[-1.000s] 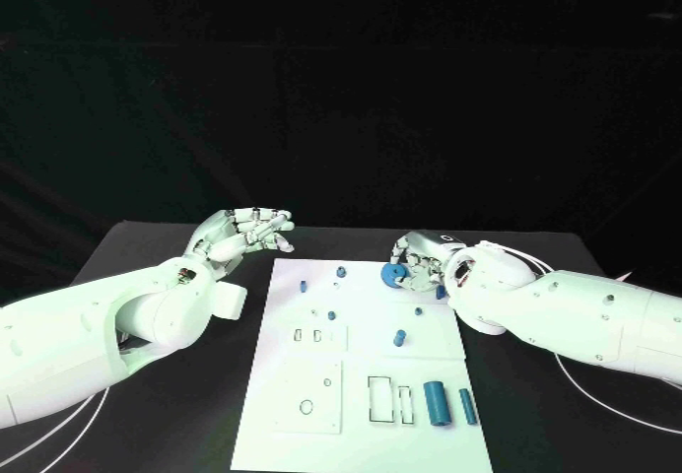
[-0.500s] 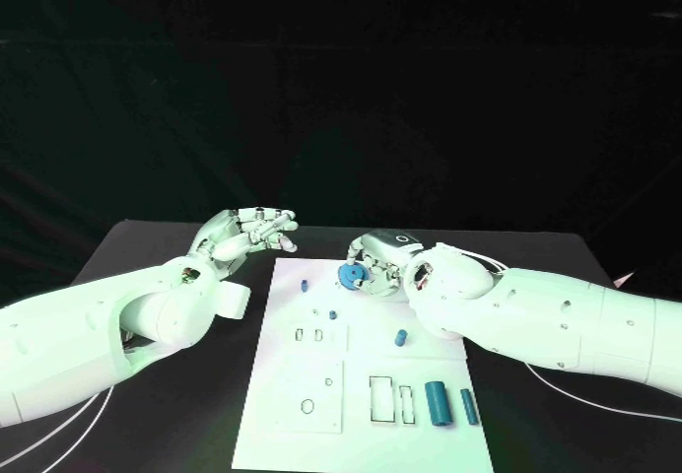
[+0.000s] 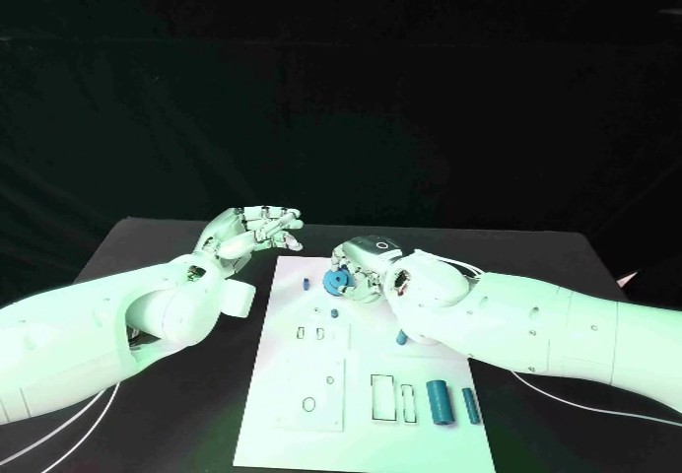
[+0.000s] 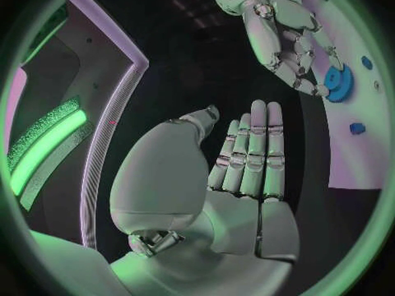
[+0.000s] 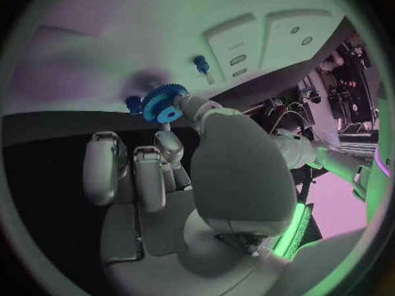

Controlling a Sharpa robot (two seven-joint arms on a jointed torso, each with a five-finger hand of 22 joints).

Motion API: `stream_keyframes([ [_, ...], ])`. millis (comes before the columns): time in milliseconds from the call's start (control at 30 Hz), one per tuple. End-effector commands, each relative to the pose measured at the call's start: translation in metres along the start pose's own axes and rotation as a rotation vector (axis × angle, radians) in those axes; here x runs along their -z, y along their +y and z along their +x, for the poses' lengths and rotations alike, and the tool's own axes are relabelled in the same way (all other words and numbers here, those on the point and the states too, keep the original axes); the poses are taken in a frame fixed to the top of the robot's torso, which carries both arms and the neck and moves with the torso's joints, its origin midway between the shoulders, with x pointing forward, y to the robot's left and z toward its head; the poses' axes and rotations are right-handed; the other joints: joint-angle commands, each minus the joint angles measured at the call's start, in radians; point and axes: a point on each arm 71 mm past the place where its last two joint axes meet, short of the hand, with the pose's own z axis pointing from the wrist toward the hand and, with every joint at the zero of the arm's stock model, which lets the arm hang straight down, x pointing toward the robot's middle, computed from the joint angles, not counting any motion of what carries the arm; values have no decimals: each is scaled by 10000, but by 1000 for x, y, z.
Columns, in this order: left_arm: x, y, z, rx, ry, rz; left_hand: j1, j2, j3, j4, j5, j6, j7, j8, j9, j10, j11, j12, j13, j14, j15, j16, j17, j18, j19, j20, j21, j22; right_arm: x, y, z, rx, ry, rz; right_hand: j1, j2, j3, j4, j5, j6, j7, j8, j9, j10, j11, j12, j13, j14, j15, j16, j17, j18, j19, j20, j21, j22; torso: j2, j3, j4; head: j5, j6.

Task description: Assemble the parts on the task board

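Right hand (image 3: pixel 364 268) pinches a blue gear (image 3: pixel 337 282) between thumb and fingertips — toothed rim and centre hole clear in the right wrist view (image 5: pixel 163 105). The gear is held over the far end of the task board (image 3: pixel 356 414), close above the plate; whether it touches cannot be told. Just beside the gear, toward the table's left edge, a small blue peg (image 3: pixel 303 285) stands on the board. In the right wrist view a second blue peg (image 5: pixel 201 64) stands further along the plate, near two raised white blocks with slots.

Left hand (image 3: pixel 256 233) is off the board, above the black table (image 3: pixel 157 246) by the board's far-left corner — fingers held straight and close together, nothing in it, palm plain in the left wrist view (image 4: pixel 239 171).

Further down the board: a short blue pin (image 3: pixel 401 338) near the right arm, then two blue cylinders at the near-right corner, one thick (image 3: pixel 440 402) and one thin (image 3: pixel 470 405), lying side by side beside rectangular slots. An oval hole and small slots mark the board's left half.
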Motion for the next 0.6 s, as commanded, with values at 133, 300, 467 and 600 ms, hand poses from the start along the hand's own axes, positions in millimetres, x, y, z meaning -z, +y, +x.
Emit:
stream_keyframes([
  [133, 0, -1, 4, 117, 155, 69, -17, 87, 45, 4, 33, -70, 237, -58, 10, -38, 29, -14, 8, -74, -15, -37, 13, 30, -52, 4, 66, 12, -4, 0, 5, 355, 291, 26, -80, 15, 98, -20, 53, 32, 31, -25, -7, 53, -2, -42, -17, 709, -44, -31, 1084, -38, 30, -52, 15, 273, -5, 12, -15, 5, -85],
  [300, 0, -1, 4, 119, 164, 60, -17, 87, 45, 4, 33, -70, 237, -58, 10, -38, 29, -14, 8, -74, -15, -37, 13, 30, -52, 4, 66, 12, -6, -3, 7, 429, 366, 160, -92, 9, 116, -41, 50, 24, 34, -36, -14, 42, 2, -52, -26, 708, -41, -34, 1077, -35, 20, -50, 1, 262, -5, 14, -5, 9, -124],
  [467, 0, -1, 4, 116, 160, 53, -17, 87, 45, 4, 33, -70, 237, -58, 10, -38, 29, -14, 8, -74, -15, -37, 13, 30, -52, 4, 66, 12, -7, -4, 8, 476, 350, 249, -127, 11, 143, -60, 42, 5, 47, -57, -27, 17, 10, -74, -51, 707, -34, -36, 1073, -32, 12, -46, -10, 254, -9, 22, -21, 8, -143],
  [600, 0, -1, 4, 113, 154, 48, -17, 87, 45, 4, 33, -70, 237, -58, 10, -38, 29, -14, 8, -74, -15, -37, 13, 30, -52, 4, 66, 12, -8, -5, 9, 506, 368, 290, -184, 1, 180, -94, 20, -25, 62, -89, -48, -39, 25, -123, -109, 698, -23, -54, 1036, -22, -18, -37, -50, 220, -21, 16, -31, 17, -146],
])
